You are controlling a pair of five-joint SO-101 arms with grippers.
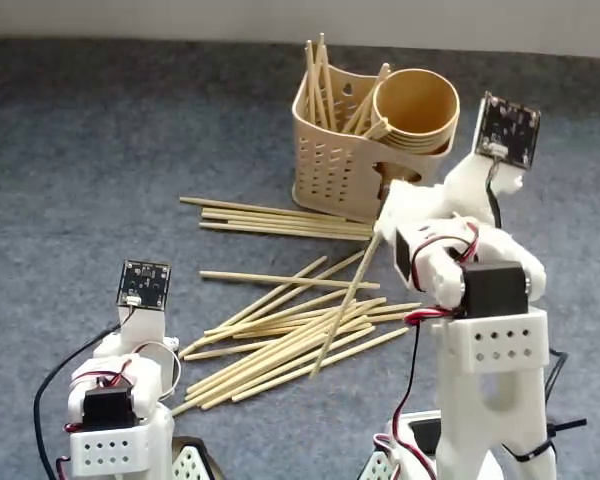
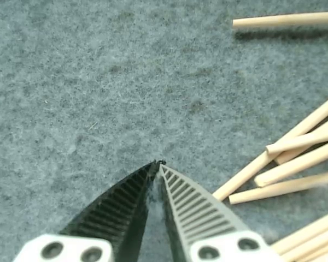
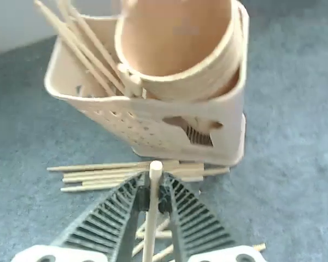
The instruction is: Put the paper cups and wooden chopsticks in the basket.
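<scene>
**Gripping one chopstick at the basket**

Clamped in the right end effector (image 3: 153, 183): a single held chopstick (image 3: 152, 218), slanting down across the loose chopsticks (image 1: 280, 340) scattered on the grey worktop (image 1: 100, 150). Just ahead, the basket (image 1: 335, 165), already loaded with stacked paper cups (image 1: 415, 105) and several upright chopsticks (image 1: 318, 80). Along its base, a row of chopsticks (image 1: 280, 220) lying flat. Pinched together on nothing, tips touching, over the worktop just beside the scattered pile: the left end effector (image 2: 158, 164).
</scene>
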